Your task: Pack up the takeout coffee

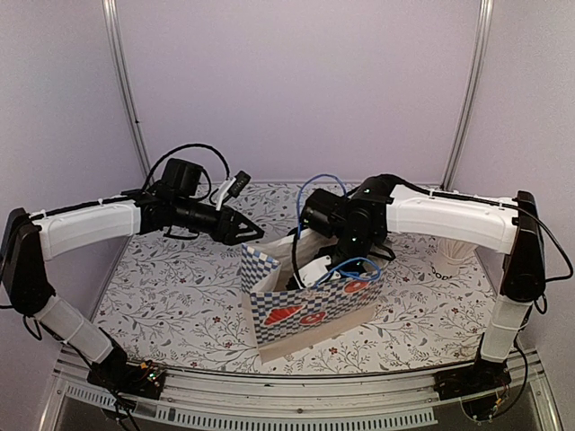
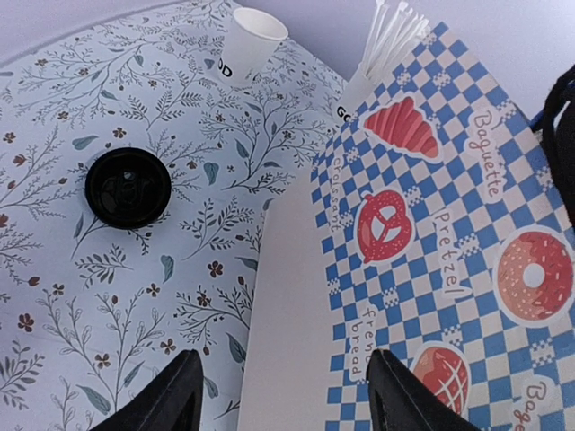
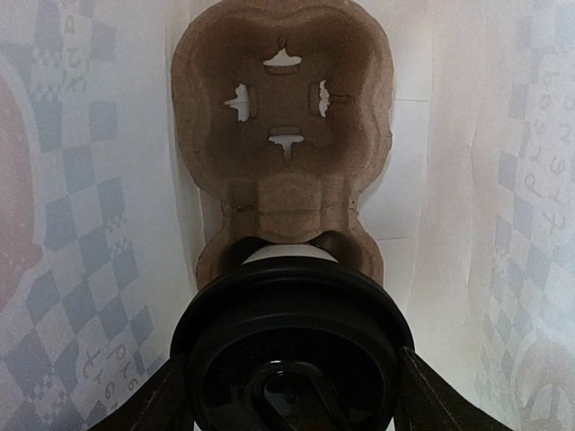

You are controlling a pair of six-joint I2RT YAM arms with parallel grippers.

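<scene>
Inside the checked bag (image 1: 310, 301), which stands mid-table toward the near edge, the right gripper (image 3: 292, 400) clamps the lidded coffee (image 3: 292, 323) above the cardboard carrier (image 3: 283, 117), while the left gripper (image 2: 283, 395) hangs partly open and empty at the bag's left side, seemingly to steady it.

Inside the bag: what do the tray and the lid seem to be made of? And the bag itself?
The tray looks like moulded paper pulp: brown, matte, fibrous, with rough-cut slots. The coffee lid is probably plastic: black, smooth, glossy highlights. The bag seems printed paper, matte, sharply folded.
</scene>
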